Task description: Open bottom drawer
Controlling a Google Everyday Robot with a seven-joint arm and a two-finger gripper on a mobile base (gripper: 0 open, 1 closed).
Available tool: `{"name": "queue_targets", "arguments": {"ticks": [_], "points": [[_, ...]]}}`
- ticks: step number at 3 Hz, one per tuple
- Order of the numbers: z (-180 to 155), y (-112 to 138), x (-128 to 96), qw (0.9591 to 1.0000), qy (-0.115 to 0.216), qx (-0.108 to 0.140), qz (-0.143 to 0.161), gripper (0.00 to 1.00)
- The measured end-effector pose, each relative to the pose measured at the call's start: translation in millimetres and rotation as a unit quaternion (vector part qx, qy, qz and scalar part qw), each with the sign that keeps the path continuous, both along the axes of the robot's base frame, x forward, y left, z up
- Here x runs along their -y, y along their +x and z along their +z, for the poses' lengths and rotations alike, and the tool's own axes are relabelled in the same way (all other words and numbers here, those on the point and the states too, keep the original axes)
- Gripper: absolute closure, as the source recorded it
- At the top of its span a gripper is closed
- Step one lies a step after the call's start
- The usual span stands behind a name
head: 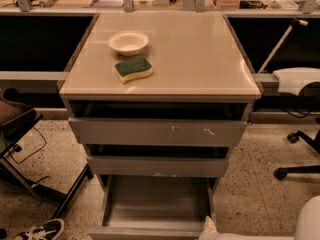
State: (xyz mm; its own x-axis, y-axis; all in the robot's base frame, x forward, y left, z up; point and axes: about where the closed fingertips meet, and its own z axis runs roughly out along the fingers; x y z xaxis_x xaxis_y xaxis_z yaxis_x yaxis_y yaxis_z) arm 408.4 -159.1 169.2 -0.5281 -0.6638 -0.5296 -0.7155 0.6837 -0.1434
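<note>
You are looking down on a squat grey metal cabinet with a smooth, glossy beige top [200, 49]. On it sit a shallow round cream bowl [128, 42] and, just beside that, a rectangular sponge with a rough green face over yellow foam [133, 69].

The bottom drawer [155, 204], a shallow matte grey tray with a plain flat front, stands well out at the foot of the cabinet; the frame's lower edge cuts off its front. Above it are the mid-sized grey front with a pale chip on its bottom edge [157, 166] and the widest grey front with white scratch marks [160, 132], each a little ajar.

The pale gripper [206, 228] is by the bottom drawer's front right corner, mostly cut off. You cannot tell whether it is wide, narrow or holding anything.
</note>
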Motion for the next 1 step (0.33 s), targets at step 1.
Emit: {"name": "queue_targets", "arguments": {"ticks": [1], "points": [[0.0, 0.0, 0.0, 1.0000, 0.000, 0.000, 0.000, 0.00]]}}
